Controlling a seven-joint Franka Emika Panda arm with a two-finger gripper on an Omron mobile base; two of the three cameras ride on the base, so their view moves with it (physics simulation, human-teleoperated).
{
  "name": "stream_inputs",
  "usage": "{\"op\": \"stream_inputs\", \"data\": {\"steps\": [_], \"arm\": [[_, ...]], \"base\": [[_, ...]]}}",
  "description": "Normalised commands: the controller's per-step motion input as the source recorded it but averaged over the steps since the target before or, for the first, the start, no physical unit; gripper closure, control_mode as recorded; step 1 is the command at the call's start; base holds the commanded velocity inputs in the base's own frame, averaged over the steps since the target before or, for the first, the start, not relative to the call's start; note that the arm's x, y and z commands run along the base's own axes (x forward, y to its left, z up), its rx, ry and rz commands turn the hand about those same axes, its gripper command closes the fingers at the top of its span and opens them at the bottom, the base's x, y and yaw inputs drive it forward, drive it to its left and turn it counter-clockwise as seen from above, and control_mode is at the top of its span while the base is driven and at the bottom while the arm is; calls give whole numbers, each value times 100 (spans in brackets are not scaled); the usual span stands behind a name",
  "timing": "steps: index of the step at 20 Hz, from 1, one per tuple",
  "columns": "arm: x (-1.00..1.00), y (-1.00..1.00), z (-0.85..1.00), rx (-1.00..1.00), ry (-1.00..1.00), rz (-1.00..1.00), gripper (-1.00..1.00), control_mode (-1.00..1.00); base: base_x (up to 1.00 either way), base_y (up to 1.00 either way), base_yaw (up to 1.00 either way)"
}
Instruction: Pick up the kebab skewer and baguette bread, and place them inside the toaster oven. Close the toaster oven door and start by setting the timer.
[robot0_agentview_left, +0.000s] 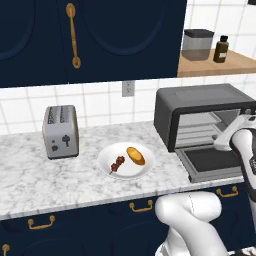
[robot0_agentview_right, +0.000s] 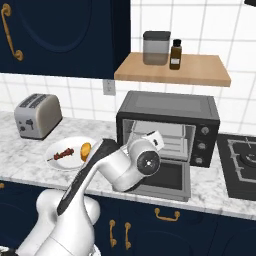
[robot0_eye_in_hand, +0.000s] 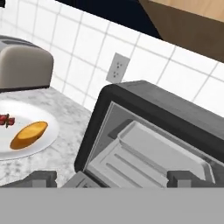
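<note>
The toaster oven (robot0_agentview_left: 200, 117) stands on the marble desk (robot0_agentview_left: 30, 180) with the toaster oven door (robot0_agentview_left: 212, 162) lowered flat in front of it. Left of the oven, a white plate (robot0_agentview_left: 107, 165) carries the kebab skewer (robot0_agentview_left: 118, 164) and the baguette bread (robot0_agentview_left: 135, 156), side by side. The claw (robot0_eye_in_hand: 111, 178) sits just before the oven opening, its 2 fingers (robot0_eye_in_hand: 41, 178) spread apart, holding nothing.
</note>
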Motion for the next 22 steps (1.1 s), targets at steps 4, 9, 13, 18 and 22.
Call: {"op": "stream_inputs", "data": {"steps": [4,9,13,18,22], "arm": [[32,-39,-38,0,-17,0,-100,-100],[22,-35,-1,0,-10,0,-100,-100],[25,0,0,0,0,0,-100,-100],[27,-1,-3,0,0,0,-100,-100],[29,0,-13,0,-5,0,-100,-100]], "base": [[0,0,0],[0,0,0],[0,0,0],[0,0,0],[0,0,0]]}}
